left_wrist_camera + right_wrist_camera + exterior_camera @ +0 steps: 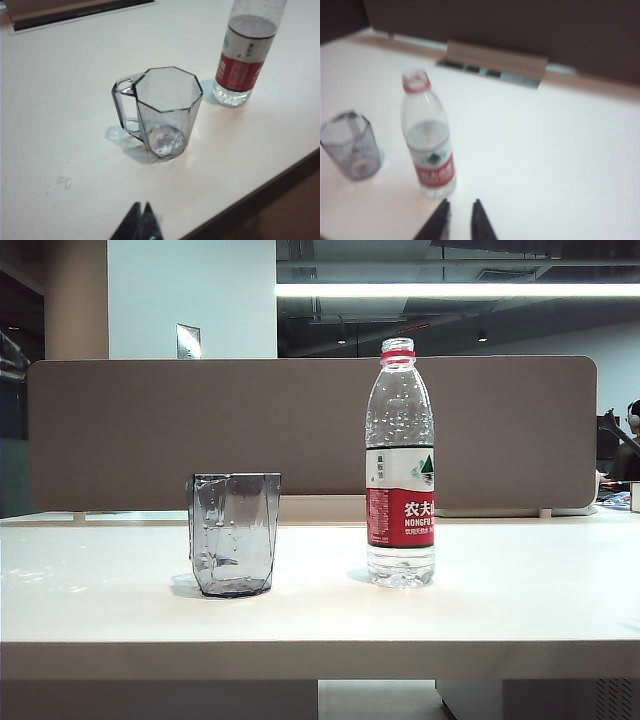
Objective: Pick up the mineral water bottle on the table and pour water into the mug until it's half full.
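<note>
Mineral water bottle (428, 142) upright just ahead of slightly parted right tool (461, 209); left tool (142, 211) clenched near mug (165, 111).

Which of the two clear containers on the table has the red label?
The bottle, the taller one with a red neck ring, standing right of the mug. The mug is plain smoky grey, with a handle and no label.

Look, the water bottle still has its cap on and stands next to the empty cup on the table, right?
Not quite. The mineral water bottle has no cap: the exterior view shows its open neck above the red ring. The rest holds: it stands upright beside the empty mug on the table.
</note>
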Action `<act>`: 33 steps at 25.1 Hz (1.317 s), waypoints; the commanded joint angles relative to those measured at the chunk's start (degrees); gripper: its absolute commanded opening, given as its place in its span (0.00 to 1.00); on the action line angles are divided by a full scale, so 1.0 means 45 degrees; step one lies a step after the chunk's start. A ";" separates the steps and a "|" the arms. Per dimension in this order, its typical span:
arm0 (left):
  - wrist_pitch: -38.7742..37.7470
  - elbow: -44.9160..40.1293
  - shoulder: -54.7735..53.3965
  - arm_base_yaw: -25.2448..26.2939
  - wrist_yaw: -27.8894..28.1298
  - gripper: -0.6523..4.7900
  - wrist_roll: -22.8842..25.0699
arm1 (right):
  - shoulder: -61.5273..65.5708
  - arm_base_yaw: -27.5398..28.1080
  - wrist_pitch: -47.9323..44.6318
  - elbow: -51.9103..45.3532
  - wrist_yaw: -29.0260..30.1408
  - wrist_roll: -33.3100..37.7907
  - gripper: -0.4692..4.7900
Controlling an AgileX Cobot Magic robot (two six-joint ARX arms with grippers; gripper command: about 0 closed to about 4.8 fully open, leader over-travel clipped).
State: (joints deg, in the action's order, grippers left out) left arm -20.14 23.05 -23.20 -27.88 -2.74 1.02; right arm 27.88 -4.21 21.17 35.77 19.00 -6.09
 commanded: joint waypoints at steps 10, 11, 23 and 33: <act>0.0204 0.0083 0.0019 0.0010 0.0024 0.11 -0.0039 | 0.5270 -0.3041 -0.6241 -0.1447 -0.1564 0.0816 0.28; 0.0204 0.0083 0.0019 0.0010 0.0019 0.11 -0.0039 | 0.5362 -0.3225 -0.6863 -0.1792 -0.1836 0.1093 0.29; 0.0204 0.0083 0.0024 0.0010 0.0029 0.11 -0.0039 | 0.5518 -0.3842 -1.3410 -0.6601 -0.2919 0.3735 0.51; 0.0199 0.0083 0.0019 0.0010 0.0029 0.11 -0.0039 | 1.0001 -0.4231 -1.7898 -0.6601 -0.2909 0.3245 0.76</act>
State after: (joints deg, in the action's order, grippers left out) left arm -19.99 23.07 -23.11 -27.90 -2.70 1.02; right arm 70.70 -22.70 -53.98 5.98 6.00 9.43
